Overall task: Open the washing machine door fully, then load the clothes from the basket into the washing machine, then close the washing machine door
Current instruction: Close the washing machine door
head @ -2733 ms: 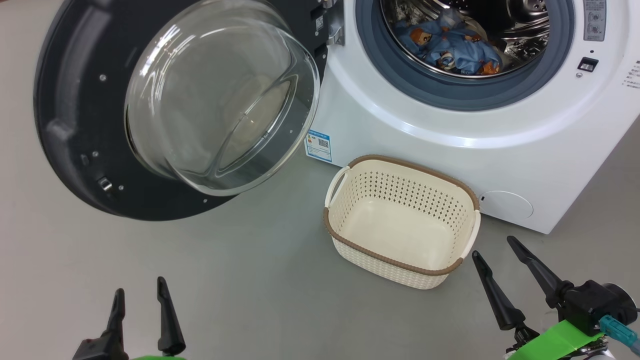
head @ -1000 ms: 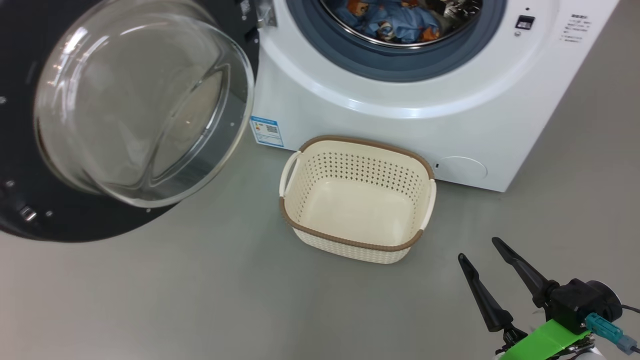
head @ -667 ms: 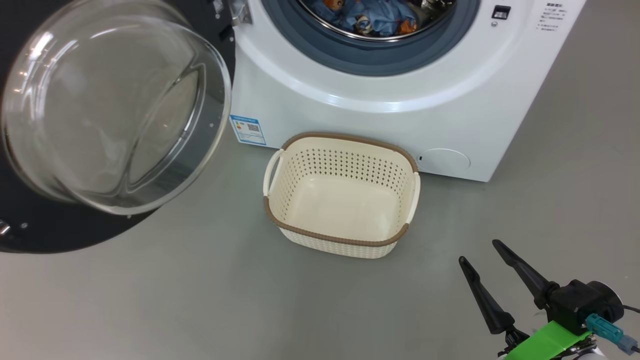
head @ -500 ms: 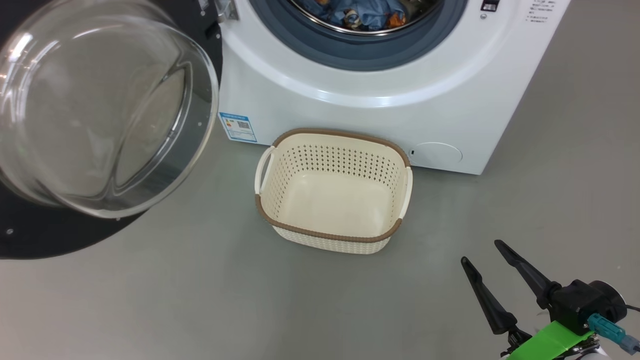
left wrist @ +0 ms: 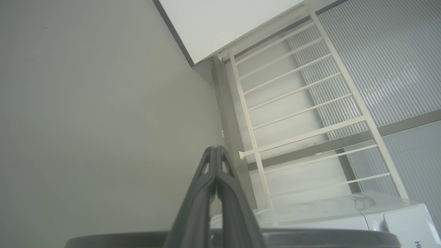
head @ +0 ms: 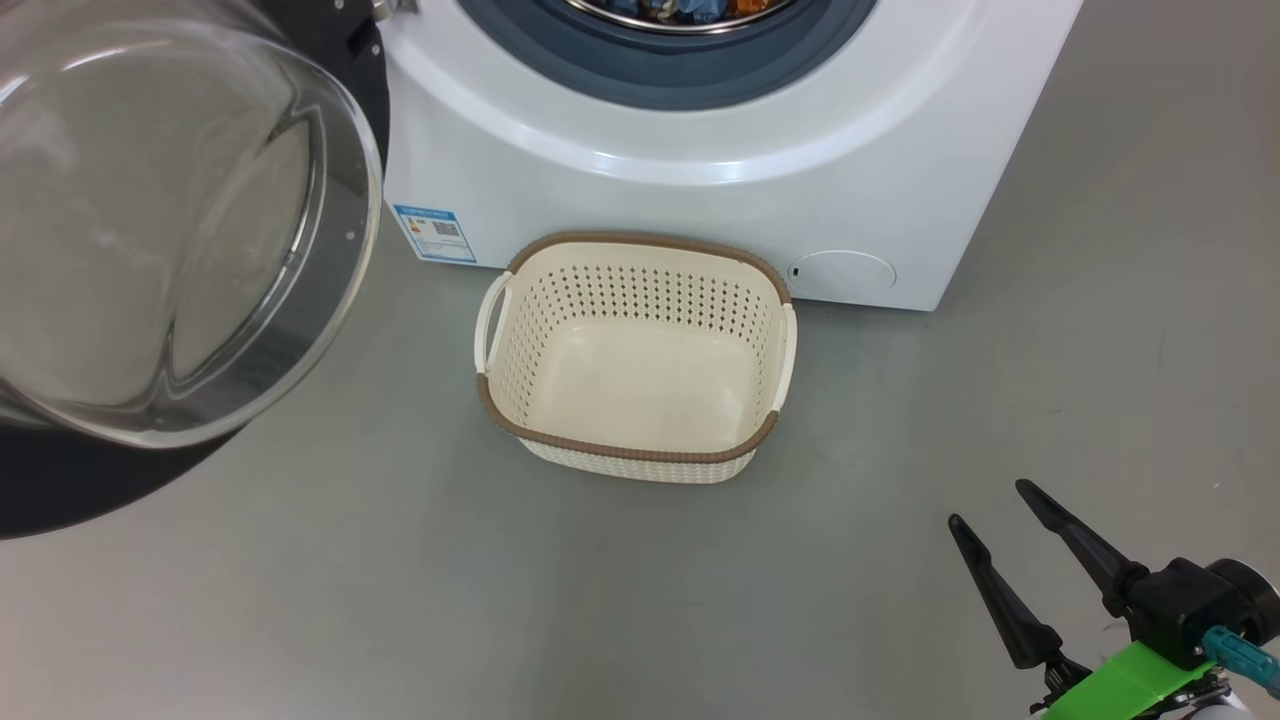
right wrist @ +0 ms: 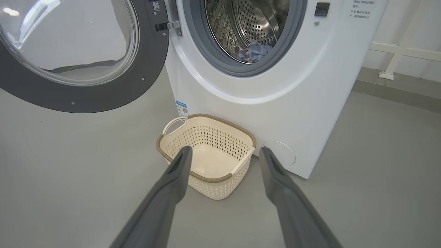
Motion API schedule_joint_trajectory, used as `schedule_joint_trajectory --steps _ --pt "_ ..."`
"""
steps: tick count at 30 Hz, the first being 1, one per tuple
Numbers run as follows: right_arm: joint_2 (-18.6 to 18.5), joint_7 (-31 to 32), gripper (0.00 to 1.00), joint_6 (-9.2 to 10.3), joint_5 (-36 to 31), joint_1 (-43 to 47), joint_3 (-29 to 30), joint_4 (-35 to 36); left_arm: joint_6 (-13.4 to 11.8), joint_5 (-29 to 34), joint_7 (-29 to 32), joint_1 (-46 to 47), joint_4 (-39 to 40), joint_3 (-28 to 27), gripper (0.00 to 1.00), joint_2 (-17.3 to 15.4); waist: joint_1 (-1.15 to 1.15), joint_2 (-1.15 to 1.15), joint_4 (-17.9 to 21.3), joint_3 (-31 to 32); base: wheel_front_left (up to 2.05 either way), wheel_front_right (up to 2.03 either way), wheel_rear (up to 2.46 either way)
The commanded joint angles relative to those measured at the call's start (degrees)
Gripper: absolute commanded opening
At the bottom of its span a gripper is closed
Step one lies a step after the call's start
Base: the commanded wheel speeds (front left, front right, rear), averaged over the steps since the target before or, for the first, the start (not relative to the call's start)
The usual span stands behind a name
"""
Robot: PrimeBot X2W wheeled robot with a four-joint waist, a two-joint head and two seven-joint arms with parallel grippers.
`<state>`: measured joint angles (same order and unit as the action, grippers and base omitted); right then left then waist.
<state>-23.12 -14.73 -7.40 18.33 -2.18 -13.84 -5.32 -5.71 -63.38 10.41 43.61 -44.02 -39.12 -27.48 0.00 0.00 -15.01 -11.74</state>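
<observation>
— So, what does the room look like?
— A smooth grey floor. By the wall stands a white railed frame with ribbed wall panels behind it. The left gripper has its fingers pressed together.
— And the basket?
— The basket sits mid-view, cream and perforated with a brown rim, its inside bare. It is just before the washing machine at twelve o'clock. The door stands open at nine o'clock, and the clothes lie in the drum. The right gripper is at five o'clock, fingers spread.
</observation>
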Motion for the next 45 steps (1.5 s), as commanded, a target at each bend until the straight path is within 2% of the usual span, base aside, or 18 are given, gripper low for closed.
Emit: schedule_joint_trajectory --steps 1,10,16,27,38,45 --pt "-1.33 -0.27 1.00 -0.09 0.69 0.88 -0.64 1.42 0.31 -0.89 1.16 -0.53 2.14 -0.22 0.00 -4.27 0.00 0.00 0.08 -0.30 0.00 0.00 0.00" --pt "-1.26 -0.27 1.00 -0.09 0.57 1.23 -1.47 2.16 0.34 -3.06 4.97 -0.81 4.08 -0.17 0.00 -2.64 0.00 0.00 0.21 -1.15 0.00 0.00 0.00" --pt "-2.51 -0.27 1.00 -0.09 0.94 1.35 -1.84 2.29 0.32 -3.25 6.59 -1.75 5.23 0.51 0.00 -1.91 0.00 0.00 0.39 -1.67 0.00 0.00 0.00" --pt "-4.00 -0.27 1.00 -0.09 1.02 1.99 -3.01 2.39 0.41 -4.58 11.80 -4.20 6.96 0.92 0.00 -2.26 0.00 0.00 1.07 -1.01 0.00 0.00 0.00" --pt "-6.38 -0.27 1.00 -0.09 1.17 3.00 -2.54 2.50 2.12 -8.41 17.36 -5.48 8.10 0.91 0.00 0.87 0.00 0.00 0.89 -0.72 0.00 0.00 0.00" --pt "-6.46 -0.27 1.00 -0.09 1.19 2.81 -2.26 2.73 2.36 -10.36 21.39 -5.81 9.15 1.47 0.00 2.09 0.00 0.00 0.53 -1.33 0.00 0.00 0.00"
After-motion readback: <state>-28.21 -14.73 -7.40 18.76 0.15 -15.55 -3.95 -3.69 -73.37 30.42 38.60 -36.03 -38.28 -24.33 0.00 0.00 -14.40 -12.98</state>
